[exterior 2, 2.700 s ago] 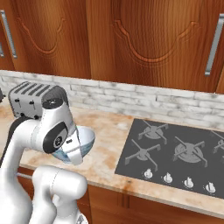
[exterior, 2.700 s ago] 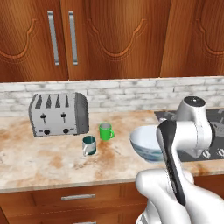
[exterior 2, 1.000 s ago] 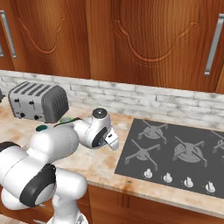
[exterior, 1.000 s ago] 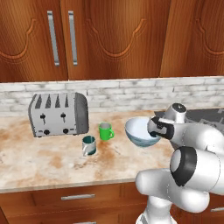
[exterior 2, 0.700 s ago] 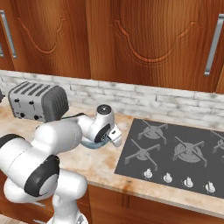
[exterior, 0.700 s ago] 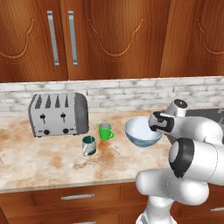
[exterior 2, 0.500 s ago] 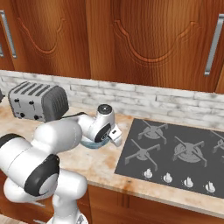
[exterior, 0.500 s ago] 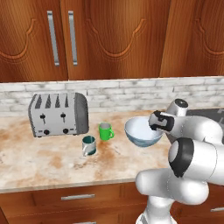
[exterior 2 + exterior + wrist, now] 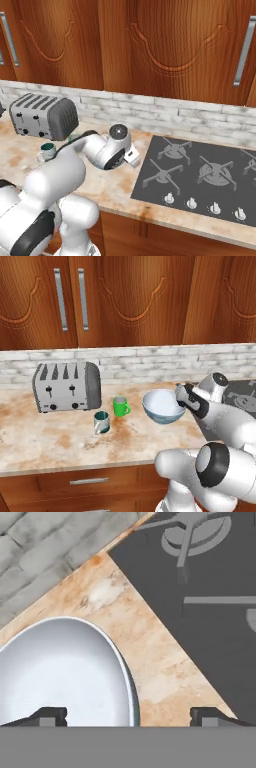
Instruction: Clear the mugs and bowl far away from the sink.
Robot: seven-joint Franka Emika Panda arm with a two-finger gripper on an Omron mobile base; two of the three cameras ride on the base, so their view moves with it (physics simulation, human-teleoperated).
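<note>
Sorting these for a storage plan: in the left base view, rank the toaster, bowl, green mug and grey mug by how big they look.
1. toaster
2. bowl
3. green mug and grey mug: they look alike; the grey one sits nearer the camera, so unranked.

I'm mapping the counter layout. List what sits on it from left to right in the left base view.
Silver four-slot toaster → grey-silver mug with teal inside → bright green mug → pale blue-white round bowl → open gripper at the bowl's right rim → black stovetop.

Glossy white arm (image 9: 220,421), dark round joints
</note>
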